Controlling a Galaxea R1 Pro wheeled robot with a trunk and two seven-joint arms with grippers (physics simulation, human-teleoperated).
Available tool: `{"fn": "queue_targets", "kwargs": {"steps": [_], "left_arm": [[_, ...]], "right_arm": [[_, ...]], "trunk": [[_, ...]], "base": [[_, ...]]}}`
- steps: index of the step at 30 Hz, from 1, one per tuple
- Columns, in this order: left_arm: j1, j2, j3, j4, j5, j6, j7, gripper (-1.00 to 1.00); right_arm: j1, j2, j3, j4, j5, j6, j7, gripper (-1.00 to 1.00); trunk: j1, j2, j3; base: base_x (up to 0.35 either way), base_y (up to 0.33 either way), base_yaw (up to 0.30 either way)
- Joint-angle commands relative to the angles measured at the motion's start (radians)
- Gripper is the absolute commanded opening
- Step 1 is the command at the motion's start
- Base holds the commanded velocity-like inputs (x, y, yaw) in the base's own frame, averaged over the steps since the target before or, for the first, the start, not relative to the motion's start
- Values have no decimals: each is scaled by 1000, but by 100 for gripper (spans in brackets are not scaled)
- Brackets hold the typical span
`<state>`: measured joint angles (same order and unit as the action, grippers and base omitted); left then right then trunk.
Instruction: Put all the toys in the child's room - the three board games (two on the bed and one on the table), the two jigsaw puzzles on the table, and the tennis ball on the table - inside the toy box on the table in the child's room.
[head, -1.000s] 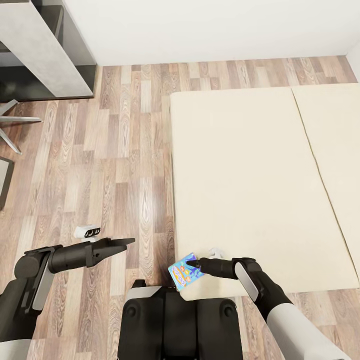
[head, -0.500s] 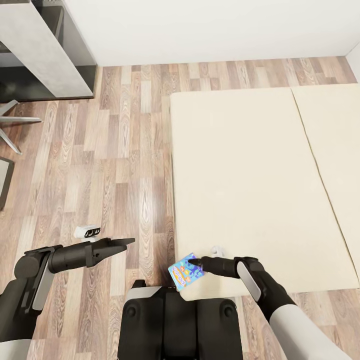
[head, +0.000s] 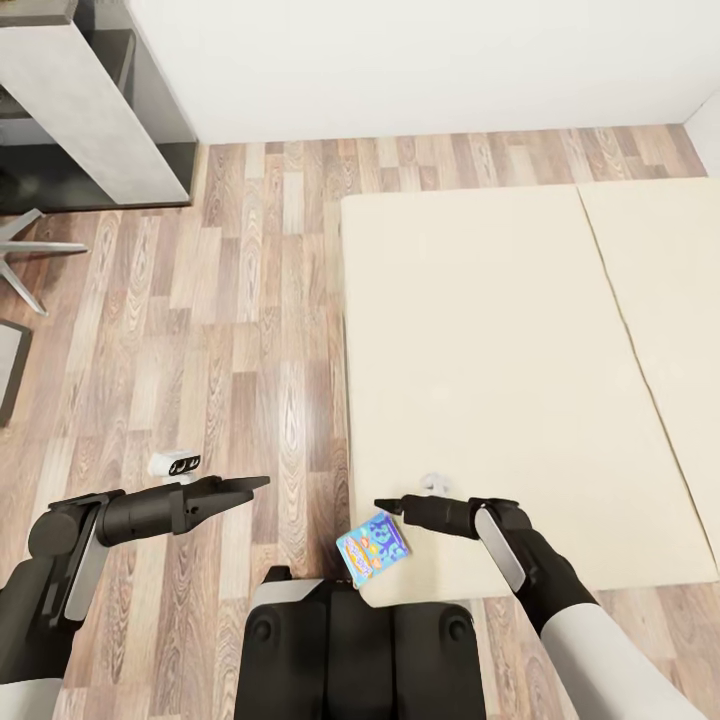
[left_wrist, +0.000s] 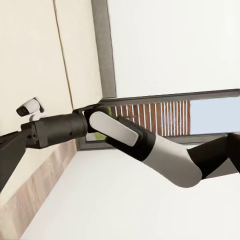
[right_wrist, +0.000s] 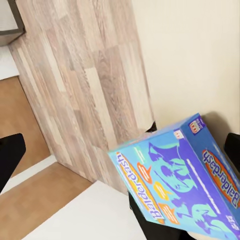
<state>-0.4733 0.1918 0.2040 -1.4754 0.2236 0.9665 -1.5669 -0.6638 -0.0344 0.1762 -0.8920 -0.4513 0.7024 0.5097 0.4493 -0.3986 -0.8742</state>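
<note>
Head view first: where is the game you are after?

— The small blue board game (head: 373, 545) lies low in the middle of the frame, on the near left corner of the bed (head: 480, 350). One corner of it seems to reach past the mattress edge, toward the wood floor (head: 250, 300).

And my right gripper (head: 385, 507)?

— It points to the left of the frame, just above the box in the picture. I cannot say from here if it touches the box. In the right wrist view the blue box (right_wrist: 185, 185) fills the lower right, and one dark finger (right_wrist: 10, 155) is at each side edge of the picture. So the fingers are apart and hold nothing.

Which step is this, then?

— I judge it is the pick of this game from the bed; the grasp is not made yet. You need to bring the open fingers over one edge of the box and then close them. Go gently, because a push could slide the box off the corner.

And the left gripper (head: 245, 487)?

— It hangs over the floor at lower left and carries nothing. I cannot tell if its fingers are together. Afterwards you must drive to the toy box; the grey furniture (head: 90, 100) at upper left is, I think, the table.
</note>
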Motion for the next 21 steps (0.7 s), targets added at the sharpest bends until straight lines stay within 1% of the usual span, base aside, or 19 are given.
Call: {"fn": "queue_targets", "kwargs": {"steps": [1, 5, 9, 10, 11, 14, 15, 18, 19, 21], "left_arm": [[0, 0, 0, 0, -1, 11, -4, 100], [0, 2, 10, 0, 0, 11, -4, 100], [1, 7, 50, 0, 2, 11, -4, 100], [1, 9, 58, 0, 3, 11, -4, 100], [2, 12, 73, 0, 3, 11, -4, 100], [2, 15, 86, 0, 1, 11, -4, 100], [2, 19, 92, 0, 0, 11, -4, 100], [1, 33, 96, 0, -1, 12, -4, 100], [1, 46, 98, 0, -2, 13, -4, 100], [2, 60, 99, 0, -3, 13, -4, 100]], "right_arm": [[0, -1, 2, -3, -3, 5, 0, 100], [3, -2, 1, -50, -5, 6, 2, 100], [33, -5, 0, -131, -10, 8, 3, 100], [42, -8, -1, -150, -12, 8, 4, 100], [60, -15, -1, -189, -13, 9, 8, 100], [86, -27, -2, -250, -15, 9, 25, 100], [102, -35, -3, -287, -16, 9, 43, 100], [125, -47, -5, -333, -16, 8, 75, 100], [141, -54, -7, -361, -16, 5, 98, 100], [155, -59, -8, -387, -16, 3, 118, 100]], "trunk": [[1, -1, 1], [1, -1, 7], [1, -1, 14], [1, -1, 15], [1, -1, 17], [1, -1, 22], [1, -1, 24], [1, -1, 29], [1, -1, 30], [1, -1, 34]], "base": [[0, 0, 0], [0, 0, 0], [0, 0, 0], [0, 0, 0], [0, 0, 0], [0, 0, 0], [0, 0, 0], [0, 0, 0], [0, 0, 0], [0, 0, 0]]}}
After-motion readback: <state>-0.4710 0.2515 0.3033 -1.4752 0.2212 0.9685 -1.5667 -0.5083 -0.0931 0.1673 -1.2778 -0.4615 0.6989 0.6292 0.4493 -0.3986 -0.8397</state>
